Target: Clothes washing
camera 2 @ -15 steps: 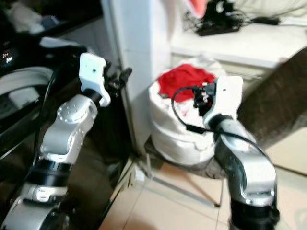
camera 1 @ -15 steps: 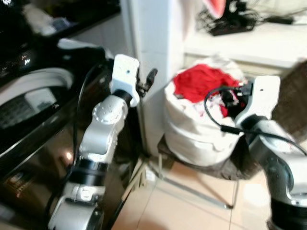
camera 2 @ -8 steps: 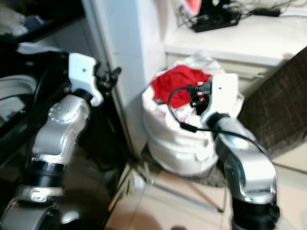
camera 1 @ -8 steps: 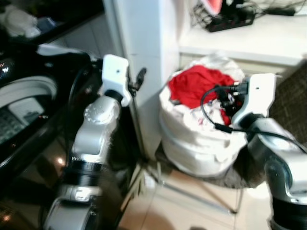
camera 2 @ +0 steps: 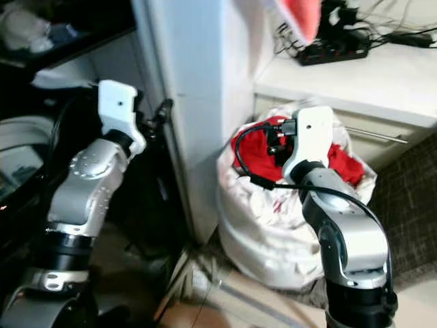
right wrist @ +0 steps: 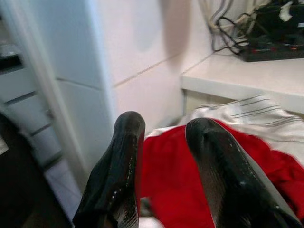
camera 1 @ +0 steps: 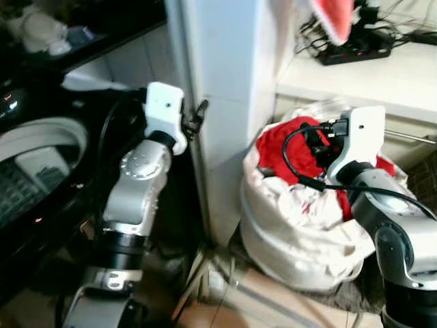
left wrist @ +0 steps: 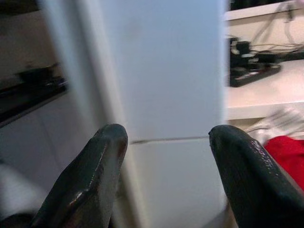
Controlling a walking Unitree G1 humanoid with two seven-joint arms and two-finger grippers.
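Note:
A white laundry bag (camera 1: 293,236) stands on a dark chair beside a white pillar, stuffed with clothes. A red garment (camera 1: 278,145) lies on top and also shows in the right wrist view, red garment (right wrist: 176,190). My right gripper (camera 1: 313,139) hangs just above that red garment, open, with nothing between its fingers (right wrist: 124,156). My left gripper (camera 1: 198,113) is raised in front of the pillar, open and empty, its fingers (left wrist: 102,156) wide apart. The dark washing machine (camera 1: 41,160) sits on the left.
The white pillar (camera 1: 225,102) stands between the washing machine and the bag. A white ledge (camera 1: 389,78) behind the bag carries a black power strip (camera 1: 358,51) and cables. A red and white cloth (camera 1: 333,15) hangs at the top. A dark woven surface (camera 2: 410,205) is at the right.
The whole picture has shifted, so the camera moved; the bag now sits further right and lower. Both arms keep much the same raised pose, with the right gripper nearer the red garment.

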